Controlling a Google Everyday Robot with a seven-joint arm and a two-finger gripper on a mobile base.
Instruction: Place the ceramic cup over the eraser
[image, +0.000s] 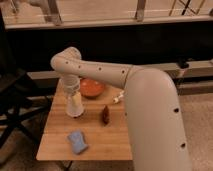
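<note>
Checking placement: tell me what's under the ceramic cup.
Only the wooden table shows around the ceramic cup; anything beneath is covered. The gripper sits atop the cup.

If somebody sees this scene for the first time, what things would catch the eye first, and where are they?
The big white robot arm dominates, reaching from the lower right over the wooden table; its gripper hangs at the table's left side, right at the cream ceramic cup. Behind the cup, to the right, sits an orange bowl, and near the front edge lies a small blue block.
</note>
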